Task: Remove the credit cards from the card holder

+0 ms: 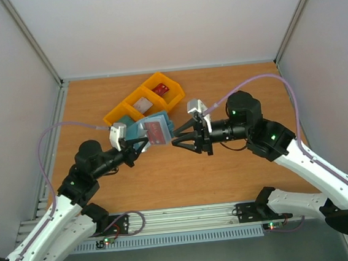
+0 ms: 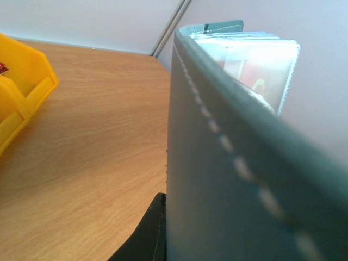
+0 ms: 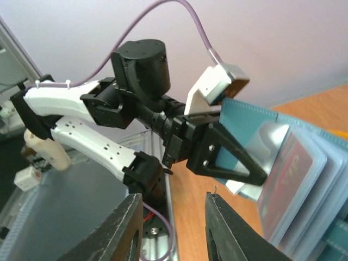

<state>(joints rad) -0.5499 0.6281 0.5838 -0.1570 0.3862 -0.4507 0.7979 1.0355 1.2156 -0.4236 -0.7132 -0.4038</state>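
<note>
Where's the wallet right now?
Top view, centre: the wallet is clamped in the left tool, just in front of the yellow bins, with the right tool open close to its right edge.

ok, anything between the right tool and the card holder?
Nothing. Top view: the open right tool sits tip-first beside the card holder, no object between.

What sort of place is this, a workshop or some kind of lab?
Most likely a robotics lab test cell: a left arm and right arm bolted to an aluminium rail at the edge of a wooden table, boxed in by plain white panels.
</note>
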